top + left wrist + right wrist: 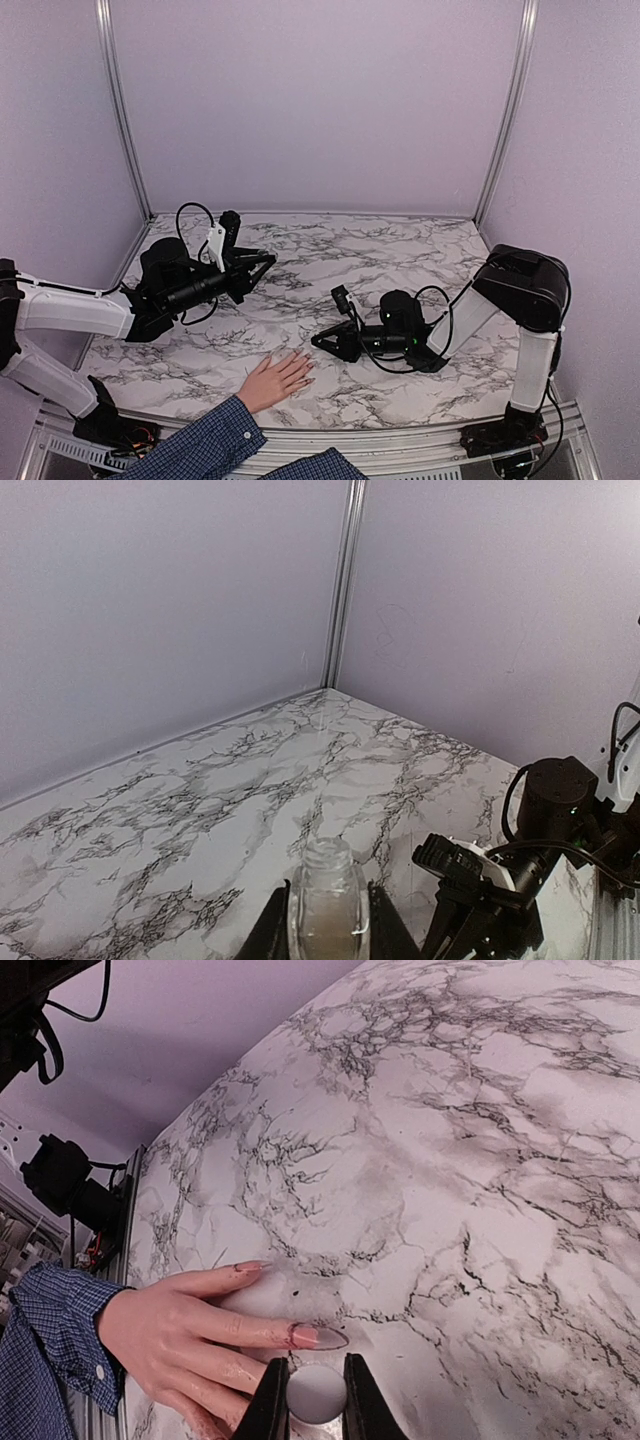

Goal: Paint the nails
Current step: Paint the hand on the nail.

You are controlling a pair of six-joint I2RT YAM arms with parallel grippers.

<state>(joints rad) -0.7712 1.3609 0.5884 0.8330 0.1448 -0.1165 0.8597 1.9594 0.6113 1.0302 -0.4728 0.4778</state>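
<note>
A light-skinned hand [275, 380] with a blue plaid sleeve [45, 1350] lies flat near the table's front edge. In the right wrist view its nails show pinkish: one on the upper finger [246, 1266], one on the finger below [306, 1336]. My right gripper [316, 1400] is shut on a round pale cap [316, 1393], just beside that lower fingertip; whatever hangs under the cap is hidden. In the top view the right gripper [322, 341] sits low, right of the fingers. My left gripper [328, 925] is raised at the left and shut on a clear, uncapped glass bottle [327, 895].
The marble tabletop [400, 250] is closed in by lilac walls with metal corner posts [505, 110]. The right arm's black wrist and cables [555, 810] show at the right of the left wrist view. The left arm [80, 310] reaches in from the left edge.
</note>
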